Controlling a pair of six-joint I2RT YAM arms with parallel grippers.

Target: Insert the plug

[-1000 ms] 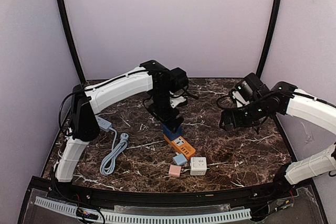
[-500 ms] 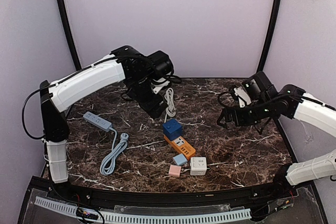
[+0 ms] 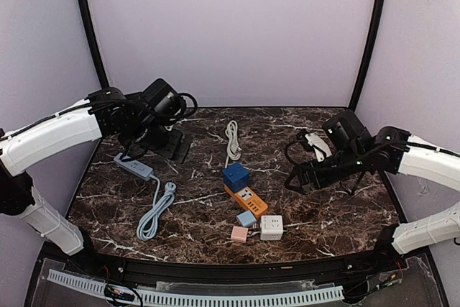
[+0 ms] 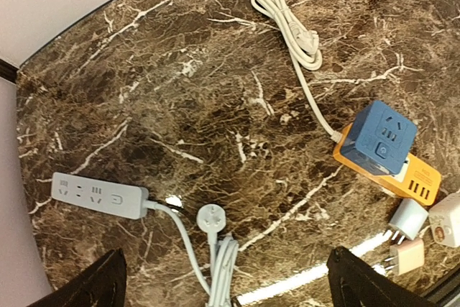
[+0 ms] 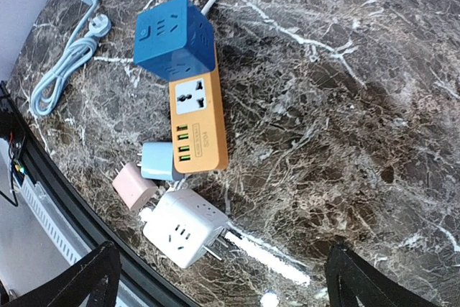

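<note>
Top external view: left claw [image 4: 226, 285] and right claw [image 5: 219, 282] both spread wide, holding nothing.
The left one hangs over the far left corner of the table [image 3: 323, 213], the right one over its right side. Near the middle, a blue cube socket [image 3: 235, 177] sits on the far end of an orange power strip [image 3: 246, 201]. A pale blue charger [image 3: 246, 218], pink charger [image 3: 239, 234] and white cube plug [image 3: 271, 227] lie at its near end. A grey strip [image 3: 134, 167] lies by the left edge.
</note>
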